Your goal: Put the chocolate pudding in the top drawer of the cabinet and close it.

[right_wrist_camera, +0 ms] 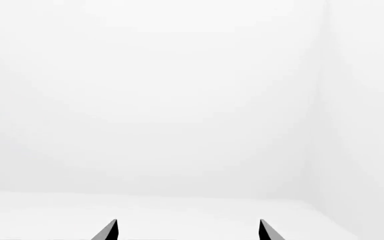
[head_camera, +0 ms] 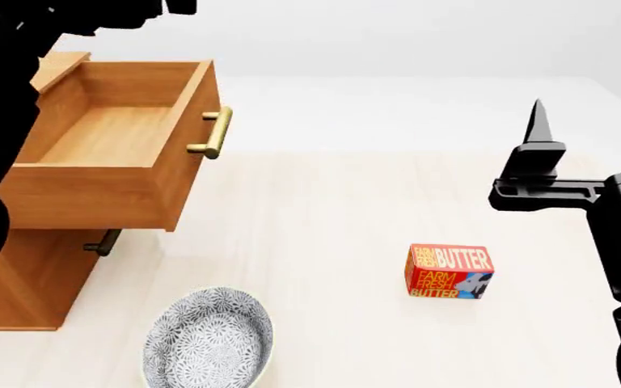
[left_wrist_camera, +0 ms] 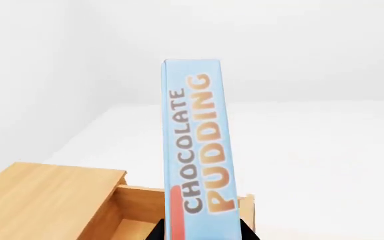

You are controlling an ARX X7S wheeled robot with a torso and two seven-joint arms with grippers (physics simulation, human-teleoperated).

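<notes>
In the left wrist view my left gripper (left_wrist_camera: 203,235) is shut on the chocolate pudding (left_wrist_camera: 199,150), a thin blue box with brown and orange lettering. It holds the box on end above the open top drawer (left_wrist_camera: 138,212) of the cabinet (left_wrist_camera: 45,195). In the head view the top drawer (head_camera: 116,137) is pulled out of the cabinet (head_camera: 19,283) and looks empty, with its brass handle (head_camera: 213,133) toward the table's middle. The pudding and the left gripper's fingers are out of the head view. My right gripper (head_camera: 593,109) is open and empty at the right; it also shows in the right wrist view (right_wrist_camera: 188,226).
A red-and-yellow butter box (head_camera: 449,272) lies on the light table at the right of the middle. A patterned grey bowl (head_camera: 208,339) stands near the front, beside the cabinet. The lower drawer's handle (head_camera: 103,242) shows under the open drawer.
</notes>
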